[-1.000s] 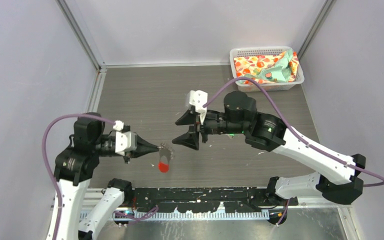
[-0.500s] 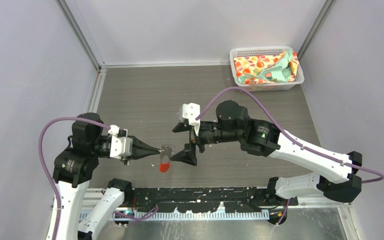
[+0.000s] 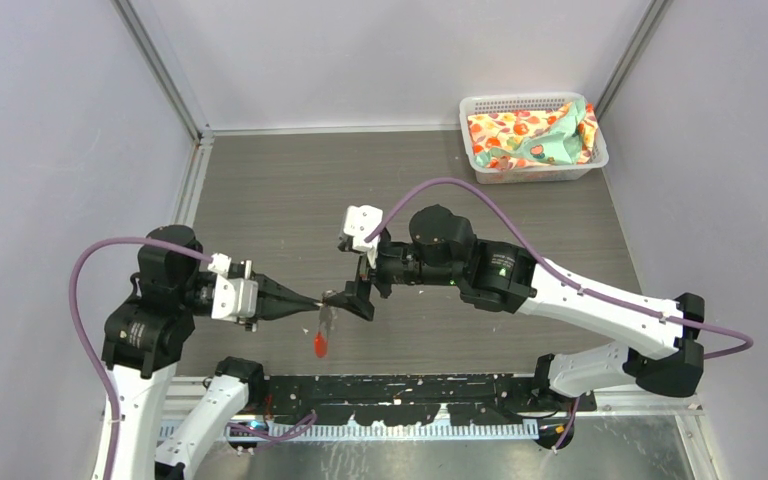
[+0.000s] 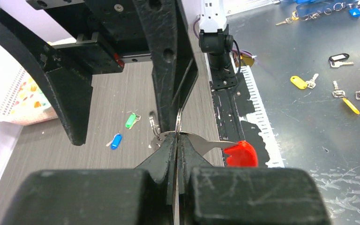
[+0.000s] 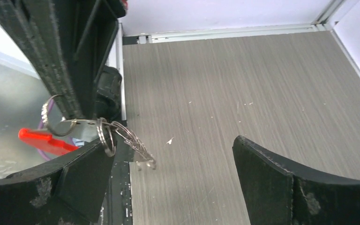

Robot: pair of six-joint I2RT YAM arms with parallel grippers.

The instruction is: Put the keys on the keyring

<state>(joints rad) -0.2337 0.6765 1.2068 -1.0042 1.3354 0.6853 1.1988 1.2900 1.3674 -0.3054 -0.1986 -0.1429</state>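
Note:
My left gripper (image 3: 318, 300) is shut on the flat silvery part of the keyring (image 3: 326, 308) and holds it above the table, its red tag (image 3: 320, 345) hanging down. In the left wrist view the pinch (image 4: 176, 136) and the red tag (image 4: 240, 153) show clearly. My right gripper (image 3: 355, 270) is open, one finger (image 5: 75, 183) against the ring's wire loops (image 5: 105, 136), the other (image 5: 286, 187) well apart. The green key (image 4: 130, 121) and the blue key (image 4: 116, 141) lie side by side on the table beyond; in the top view the right arm hides them.
A white basket (image 3: 533, 135) with colourful cloth stands at the back right. A black rail (image 3: 400, 385) runs along the table's near edge. Several other tagged keys (image 4: 300, 82) lie on the metal floor beyond that edge.
My right gripper has moved left and down, from apart to right against the keyring, still open. My left gripper stays shut on the ring; the red tag hangs a little lower.

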